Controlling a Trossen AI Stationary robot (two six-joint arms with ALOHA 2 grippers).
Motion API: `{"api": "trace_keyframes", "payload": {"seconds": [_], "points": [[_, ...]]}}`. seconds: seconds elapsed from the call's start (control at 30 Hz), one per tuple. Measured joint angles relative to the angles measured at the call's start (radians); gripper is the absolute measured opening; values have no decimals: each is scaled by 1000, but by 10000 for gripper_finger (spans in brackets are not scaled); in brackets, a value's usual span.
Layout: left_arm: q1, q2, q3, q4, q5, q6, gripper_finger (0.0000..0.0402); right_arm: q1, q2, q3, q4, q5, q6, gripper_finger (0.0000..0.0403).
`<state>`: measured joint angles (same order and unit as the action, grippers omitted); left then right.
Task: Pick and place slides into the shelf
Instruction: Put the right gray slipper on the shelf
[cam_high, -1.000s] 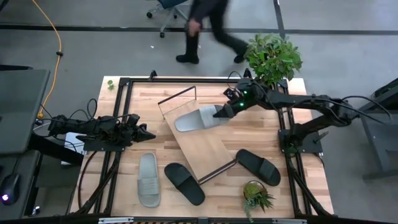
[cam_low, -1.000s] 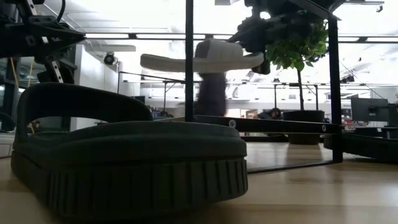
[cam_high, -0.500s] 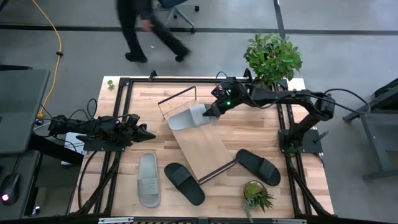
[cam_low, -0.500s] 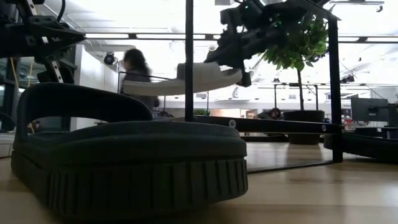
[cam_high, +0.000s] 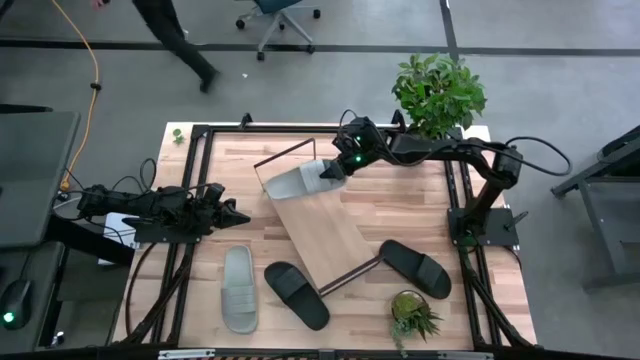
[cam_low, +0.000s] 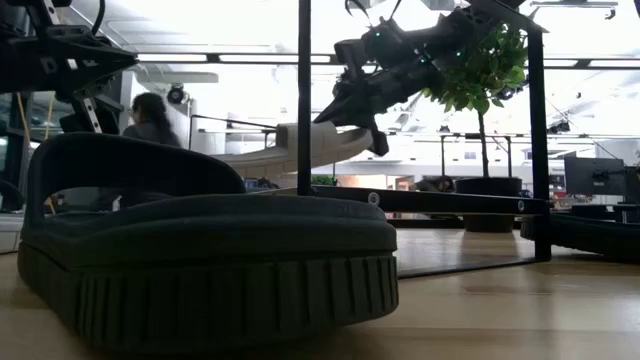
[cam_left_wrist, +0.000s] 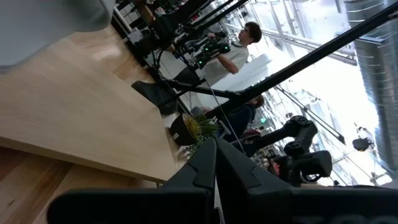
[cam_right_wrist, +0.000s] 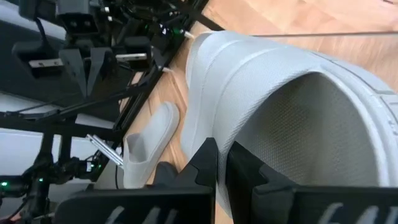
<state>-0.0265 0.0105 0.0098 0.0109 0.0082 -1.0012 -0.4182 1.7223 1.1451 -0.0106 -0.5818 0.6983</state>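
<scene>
My right gripper (cam_high: 331, 171) is shut on a light grey slide (cam_high: 296, 183) and holds it over the far-left end of the shelf (cam_high: 335, 232), a slanted light-wood board with black rod frames. In the low view the grey slide (cam_low: 290, 150) hangs under the right gripper (cam_low: 352, 108), above the shelf board (cam_low: 450, 201). The second grey slide (cam_high: 238, 288) and a black slide (cam_high: 296, 295) lie sole-down on the table near its front edge. Another black slide (cam_high: 415, 268) lies to the shelf's right. My left gripper (cam_high: 236, 215) is shut and waits at the table's left side. My right gripper pinches the grey slide's wide strap at its edge (cam_right_wrist: 208, 134), with the fingers (cam_right_wrist: 204, 163) on either side of that edge. It comes from the table's right, slanting down. The slide is lifted, tilted, with the end away from the gripper (cam_low: 240, 162) lower.
A tall potted plant (cam_high: 438, 92) stands at the far right corner, close behind the right arm. A small plant (cam_high: 410, 315) sits near the front edge. A black slide (cam_low: 200, 250) fills the low view's foreground. A person (cam_high: 170, 30) walks on the floor beyond the table.
My right gripper has carried the grey slide toward the table's left and a little toward the far edge, and lowered it toward the shelf's far-left end. The slide has tipped, its free end dropping. The person beyond the table has walked leftward.
</scene>
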Motion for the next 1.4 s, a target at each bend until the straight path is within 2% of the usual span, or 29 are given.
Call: {"api": "trace_keyframes", "payload": {"seconds": [0.33,0.97,1.13,1.23,1.4], "points": [[0,0,0,0,0,2,1,-20,72,72,26,-107,-8,0],[0,0,0,0,2,2,1,-86,113,105,-3,-134,-58,0],[0,0,0,0,2,1,1,-86,117,105,-2,-140,-74,0],[0,0,0,0,2,1,1,-86,138,105,4,-181,-71,0],[0,0,0,0,2,0,1,-85,145,104,19,-171,-79,0]]}}
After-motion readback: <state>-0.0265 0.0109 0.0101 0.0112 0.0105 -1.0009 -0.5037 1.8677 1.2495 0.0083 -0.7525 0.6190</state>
